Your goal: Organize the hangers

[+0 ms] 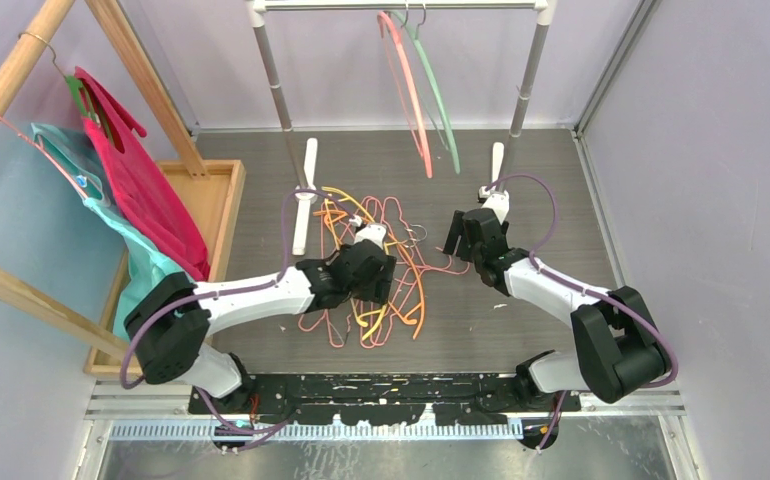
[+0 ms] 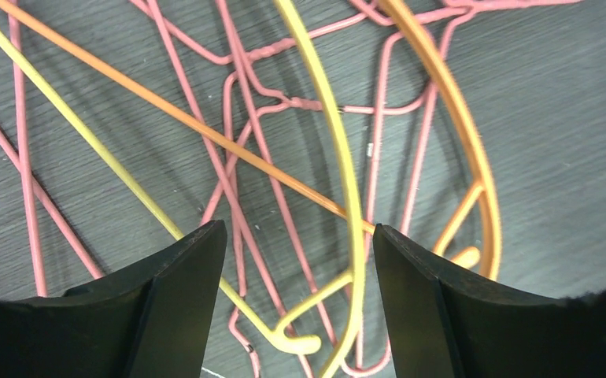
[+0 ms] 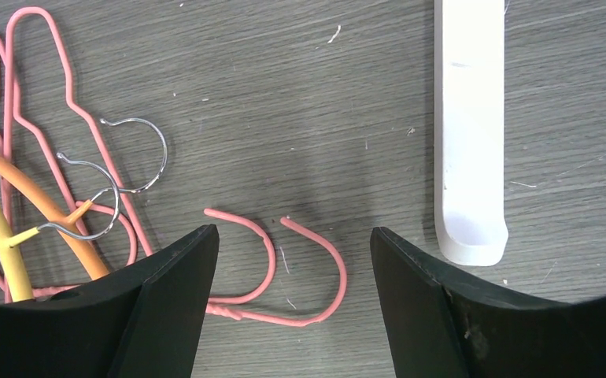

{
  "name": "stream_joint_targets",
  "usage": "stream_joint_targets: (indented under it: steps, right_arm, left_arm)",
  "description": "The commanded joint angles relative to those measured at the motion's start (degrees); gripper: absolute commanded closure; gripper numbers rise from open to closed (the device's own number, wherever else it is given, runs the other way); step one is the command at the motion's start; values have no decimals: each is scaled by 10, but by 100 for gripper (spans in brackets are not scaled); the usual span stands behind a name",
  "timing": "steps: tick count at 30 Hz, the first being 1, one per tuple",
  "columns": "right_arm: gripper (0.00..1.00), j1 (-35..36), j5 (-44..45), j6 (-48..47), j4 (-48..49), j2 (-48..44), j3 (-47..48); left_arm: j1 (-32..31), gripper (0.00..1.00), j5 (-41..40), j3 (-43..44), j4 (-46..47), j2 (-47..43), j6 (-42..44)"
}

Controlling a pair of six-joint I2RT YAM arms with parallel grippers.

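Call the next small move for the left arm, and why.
Probably lower the left gripper and close on the yellow hanger. Its jaws stand open and empty, and in the wrist view the yellow bar runs right between the fingers. An orange hanger crosses the yellow one near the tips, so lift slowly in case it snags.

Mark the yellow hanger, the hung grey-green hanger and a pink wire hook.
yellow hanger (image 2: pixel 352 197): left wrist view, its curved bar.
grey-green hanger (image 1: pixel 441 110): top external view, its long side.
pink wire hook (image 3: pixel 342 268): right wrist view, hook's outer bend.
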Motion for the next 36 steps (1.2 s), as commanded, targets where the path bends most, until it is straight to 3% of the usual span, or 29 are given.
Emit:
stream_joint_targets:
  steps: [1, 12, 18, 36]
  right_arm:
    - [23, 2, 11, 3, 29, -4, 0]
    - [18, 3, 17, 4, 29, 0, 0]
    - [15, 3, 19, 6, 28, 2, 2]
    - [14, 3, 21, 7, 37, 14, -2]
  left_arm:
    - [-24, 28, -24, 11, -5, -53, -9]
    - [-29, 17, -23, 40, 16, 21, -25]
    - [-29, 16, -29, 63, 31, 61, -24]
    - [-30, 46, -61, 83, 13, 120, -28]
